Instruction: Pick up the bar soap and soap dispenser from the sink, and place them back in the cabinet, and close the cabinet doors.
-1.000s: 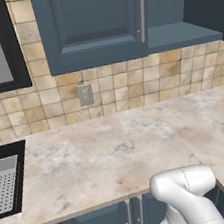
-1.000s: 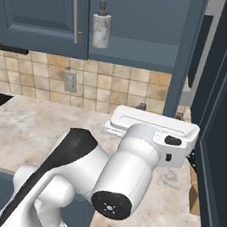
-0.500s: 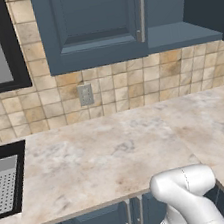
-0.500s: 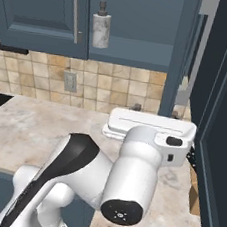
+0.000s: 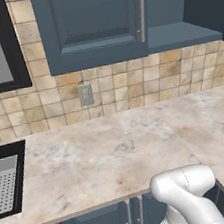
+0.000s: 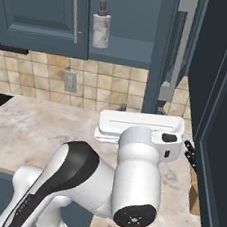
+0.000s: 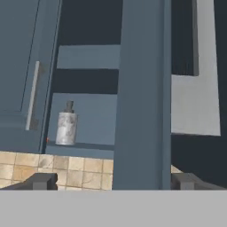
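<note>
The soap dispenser [image 6: 100, 30] stands upright on the cabinet [image 7: 88, 117] shelf, already put away. The fingers [image 7: 43, 181] are spread wide and empty, straddling the open right door [image 7: 141, 95], apparently to push it closed.

White-grey mottled soap dispenser [image 6: 100, 29], dark pump; dark blue cabinet [image 6: 132, 17], silver handles; beige-tan tiled backsplash [image 5: 130, 86]; cream marbled counter [image 5: 105, 160].
</note>
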Controlling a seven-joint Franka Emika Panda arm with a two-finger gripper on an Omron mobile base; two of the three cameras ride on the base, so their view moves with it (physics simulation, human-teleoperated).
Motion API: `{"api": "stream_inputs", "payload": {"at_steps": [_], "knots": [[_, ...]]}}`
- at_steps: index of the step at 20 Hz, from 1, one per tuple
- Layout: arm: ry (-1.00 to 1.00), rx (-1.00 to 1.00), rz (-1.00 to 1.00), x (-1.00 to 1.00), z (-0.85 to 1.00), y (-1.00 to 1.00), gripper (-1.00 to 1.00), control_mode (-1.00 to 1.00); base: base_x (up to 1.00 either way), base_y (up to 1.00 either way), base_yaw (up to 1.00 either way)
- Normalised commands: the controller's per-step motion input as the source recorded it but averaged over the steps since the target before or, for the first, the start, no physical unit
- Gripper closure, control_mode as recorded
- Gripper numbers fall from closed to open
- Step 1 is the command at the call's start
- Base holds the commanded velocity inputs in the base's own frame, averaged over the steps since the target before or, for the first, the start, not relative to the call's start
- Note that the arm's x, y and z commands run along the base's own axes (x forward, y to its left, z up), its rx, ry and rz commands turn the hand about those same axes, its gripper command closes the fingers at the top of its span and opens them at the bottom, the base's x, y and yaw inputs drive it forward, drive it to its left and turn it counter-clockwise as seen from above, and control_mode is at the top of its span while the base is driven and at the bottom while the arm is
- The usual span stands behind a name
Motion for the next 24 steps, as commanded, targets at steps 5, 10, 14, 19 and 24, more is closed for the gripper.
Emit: {"api": "stream_inputs", "payload": {"at_steps": [5, 10, 14, 19, 24], "knots": [[0.00, 0.00, 0.17, 0.17, -0.01, 0.32, -1.00, -1.00, 0.00, 0.00, 0.00], [0.00, 0.00, 0.17, 0.13, 0.00, 0.37, -1.00, -1.00, 0.00, 0.00, 0.00], [0.00, 0.00, 0.16, 0.08, 0.00, 0.39, -1.00, -1.00, 0.00, 0.00, 0.00], [0.00, 0.00, 0.16, 0.04, 0.00, 0.40, -1.00, -1.00, 0.00, 0.00, 0.00], [0.00, 0.00, 0.16, 0.15, 0.00, 0.39, -1.00, -1.00, 0.00, 0.00, 0.00]]}}
